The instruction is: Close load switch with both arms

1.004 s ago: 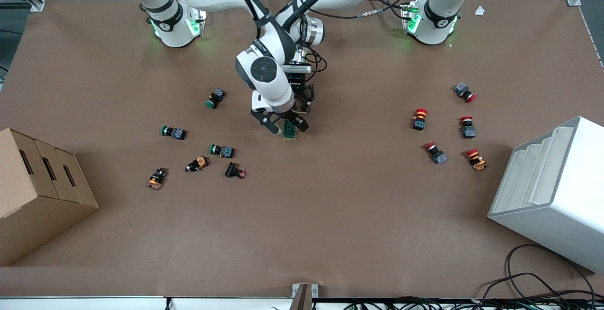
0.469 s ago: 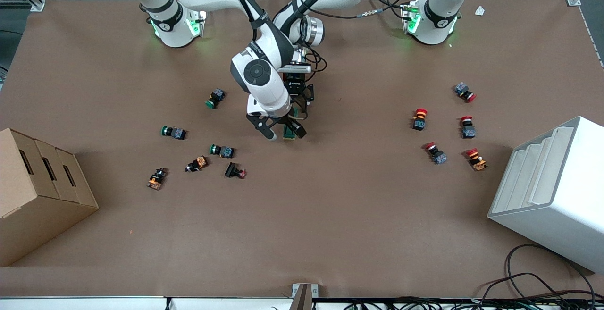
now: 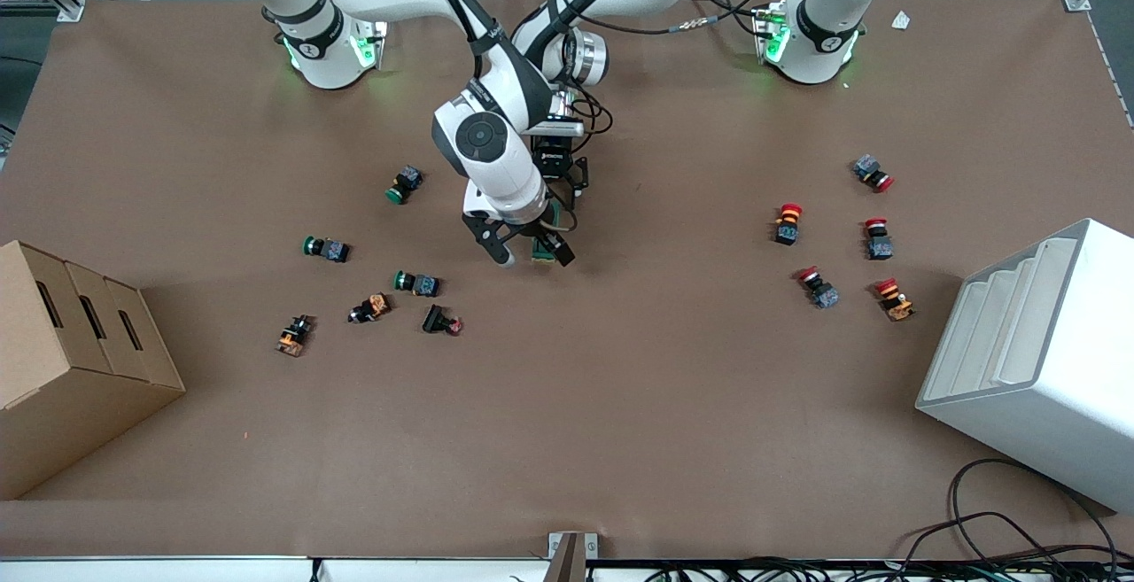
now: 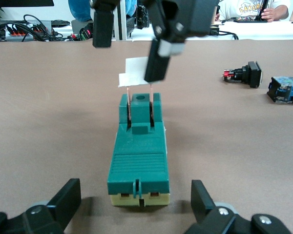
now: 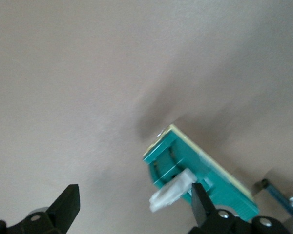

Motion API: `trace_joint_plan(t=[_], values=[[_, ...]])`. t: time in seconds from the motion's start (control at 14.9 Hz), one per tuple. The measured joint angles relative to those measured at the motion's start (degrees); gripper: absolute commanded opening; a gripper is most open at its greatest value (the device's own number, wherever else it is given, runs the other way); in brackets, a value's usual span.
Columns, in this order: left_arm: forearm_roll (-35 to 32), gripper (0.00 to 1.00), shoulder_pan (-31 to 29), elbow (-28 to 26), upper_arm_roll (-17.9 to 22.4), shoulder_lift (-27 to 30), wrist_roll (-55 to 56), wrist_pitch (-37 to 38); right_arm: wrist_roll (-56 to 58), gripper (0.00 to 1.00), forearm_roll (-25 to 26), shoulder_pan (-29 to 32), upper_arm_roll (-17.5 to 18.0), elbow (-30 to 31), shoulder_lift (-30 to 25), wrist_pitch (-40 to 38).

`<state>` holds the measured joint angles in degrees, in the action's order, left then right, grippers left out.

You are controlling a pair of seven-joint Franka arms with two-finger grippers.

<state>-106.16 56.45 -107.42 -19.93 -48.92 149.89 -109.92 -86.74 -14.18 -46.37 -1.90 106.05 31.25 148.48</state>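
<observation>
The dark green load switch (image 4: 139, 156) lies on the brown table (image 3: 620, 387) at its middle, and the front view shows only part of the load switch (image 3: 540, 250). Its white lever (image 4: 133, 73) stands raised on two thin copper strips. My left gripper (image 4: 136, 195) is open, with a finger either side of the switch's cream end and a gap at each side. My right gripper (image 3: 529, 250) is open over the lever end. Neither of its fingers (image 4: 158, 61) touches the white lever (image 5: 173, 195).
Green and orange push-buttons (image 3: 416, 283) lie scattered toward the right arm's end, near a cardboard box (image 3: 71, 360). Red push-buttons (image 3: 787, 223) lie toward the left arm's end, near a white bin (image 3: 1036, 360). Cables (image 3: 1001, 538) trail at the table's front edge.
The right arm's wrist shifted slightly toward its own end of the table, and its gripper rose higher above the switch's lever end. The left arm has not moved.
</observation>
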Motion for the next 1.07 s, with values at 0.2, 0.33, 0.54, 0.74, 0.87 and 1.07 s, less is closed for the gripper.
trace_joint_plan(t=[0.2,0.33,0.54,0.74,0.87,1.07], values=[[0.0,0.99,0.01,0.09,-0.01,-0.01,0.07,0.0,-1.99,1.0,0.0,-0.13,0.39,-2.95,1.25,0.09],[0.0,0.99,0.01,0.1,-0.01,-0.02,0.08,0.0,-2.15,1.0,0.0,-0.25,0.47,-3.58,2.46,0.11],[0.0,0.99,0.02,0.1,-0.01,-0.04,0.09,0.0,-2.16,1.0,0.0,-0.27,0.45,-3.78,2.81,0.22],[0.0,0.99,0.02,0.11,-0.01,-0.04,0.09,0.0,-1.75,1.0,0.0,-0.19,0.4,-4.0,2.83,-1.38],[0.0,0.99,0.02,0.11,-0.01,-0.05,0.09,0.0,-0.1,1.0,0.0,-0.17,0.36,-4.06,2.88,-3.73],[0.0,0.99,0.02,0.11,-0.01,-0.06,0.09,0.0,2.16,1.0,0.0,-0.1,0.2,-4.06,3.03,-5.43]])
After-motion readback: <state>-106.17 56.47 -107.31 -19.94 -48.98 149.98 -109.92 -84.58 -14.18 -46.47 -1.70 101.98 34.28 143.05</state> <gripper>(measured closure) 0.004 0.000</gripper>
